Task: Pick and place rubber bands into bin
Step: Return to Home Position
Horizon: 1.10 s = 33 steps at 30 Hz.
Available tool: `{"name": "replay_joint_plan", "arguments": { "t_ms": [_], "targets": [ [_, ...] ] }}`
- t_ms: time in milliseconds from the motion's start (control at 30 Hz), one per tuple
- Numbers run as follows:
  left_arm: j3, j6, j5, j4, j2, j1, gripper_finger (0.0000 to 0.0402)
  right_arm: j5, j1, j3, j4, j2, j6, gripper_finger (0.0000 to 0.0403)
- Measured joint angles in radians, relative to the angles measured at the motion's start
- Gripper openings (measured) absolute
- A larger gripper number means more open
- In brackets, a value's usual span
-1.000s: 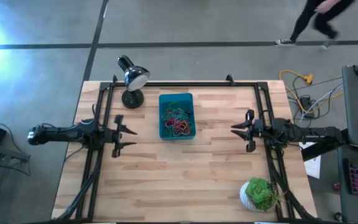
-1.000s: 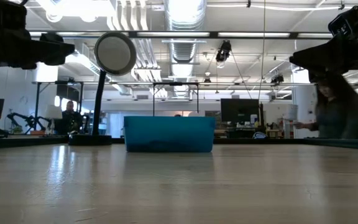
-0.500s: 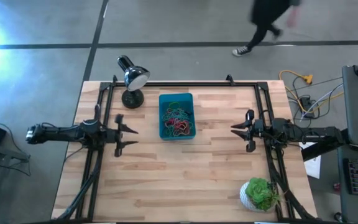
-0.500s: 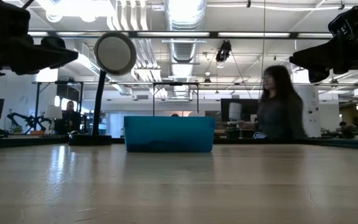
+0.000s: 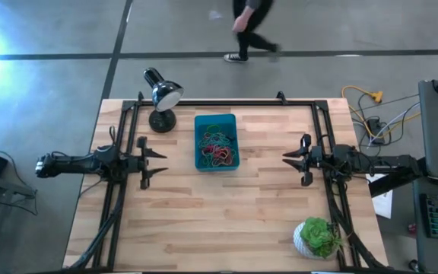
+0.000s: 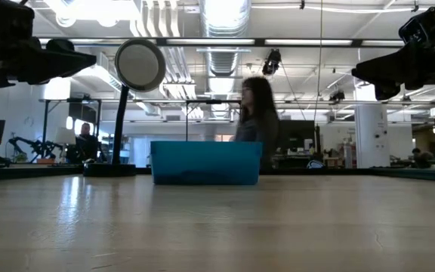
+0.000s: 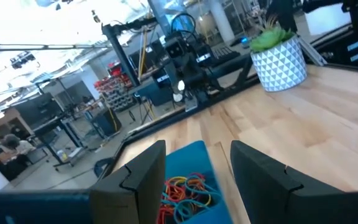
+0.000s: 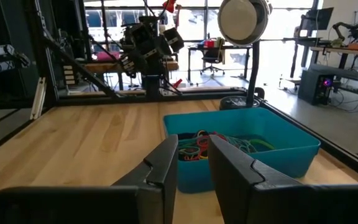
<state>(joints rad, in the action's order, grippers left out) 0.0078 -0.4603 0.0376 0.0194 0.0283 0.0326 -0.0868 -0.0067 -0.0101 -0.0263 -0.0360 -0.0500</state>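
Note:
The teal bin (image 5: pixel 216 120) stands on the table toward its far side, left of centre, with a tangle of coloured rubber bands (image 5: pixel 217 150) lying inside. My left gripper (image 5: pixel 164 163) hovers level to the bin's left, fingers open and pointing toward the table's right, nothing between them. My right gripper (image 5: pixel 284 158) hovers level on the bin's right and points at it; its fingers stand a narrow gap apart, nothing between them. The left wrist view shows the bin (image 7: pixel 197 152) and bands (image 7: pixel 188 190) past the fingers. The right wrist view shows the bin (image 8: pixel 272 158) and bands (image 8: pixel 248 145).
A black desk lamp (image 5: pixel 160 97) stands at the far left corner, close to the bin. A green plant in a white pot (image 5: pixel 318 237) sits near the front right corner. Black frame rails (image 5: pixel 120 152) run along the table's sides. A person (image 5: pixel 249 30) walks beyond the far edge.
My left gripper has turned a little at the wrist while staying in place; its fingertips have swung slightly toward the far edge. A person has walked leftward past the table's far side. The bin and bands have not moved.

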Motion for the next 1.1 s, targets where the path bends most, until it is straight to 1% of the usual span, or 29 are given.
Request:
{"name": "replay_joint_plan", "arguments": {
  "t_ms": [367,400,433,467,533,633,667,767,933,1100],
  "targets": [
    [-0.001,0.002,0.024,0.011,0.033,0.0,0.0167,0.0,0.0,0.0,0.0,0.0,-0.001,0.0082],
    [-0.001,0.024,0.027,0.015,0.036,0.0,0.0167,0.0,0.0,0.0,0.0,0.0,0.0,0.0082],
    [-0.001,0.086,0.032,0.021,0.039,0.0,0.0167,0.0,0.0,0.0,0.0,0.0,0.0,0.0082],
    [-0.001,0.145,0.048,0.034,0.04,0.0,0.0167,0.0,0.0,0.0,0.0,0.0,-0.001,0.0082],
    [-0.001,0.213,0.136,0.058,0.039,0.0,0.0167,0.0,0.0,0.0,0.0,0.0,0.0,0.0082],
    [-0.001,0.27,0.238,0.064,0.039,0.0,0.0167,0.0,0.0,0.0,0.0,0.0,-0.002,0.0082],
    [-0.001,0.271,0.244,0.066,0.037,0.0,0.0167,0.0,0.0,0.0,0.0,0.0,-0.001,0.0082],
    [-0.001,0.271,0.225,0.069,0.036,0.0,0.0167,0.0,0.0,0.0,0.0,0.0,-0.001,0.0082],
    [-0.001,0.271,0.127,0.058,0.036,0.0,0.0167,0.0,0.0,0.0,0.0,0.0,-0.002,0.0082],
    [-0.001,0.271,0.114,0.043,0.04,0.0,0.0167,0.0,0.0,0.0,0.0,0.0,-0.001,0.0082]
  ]
}}
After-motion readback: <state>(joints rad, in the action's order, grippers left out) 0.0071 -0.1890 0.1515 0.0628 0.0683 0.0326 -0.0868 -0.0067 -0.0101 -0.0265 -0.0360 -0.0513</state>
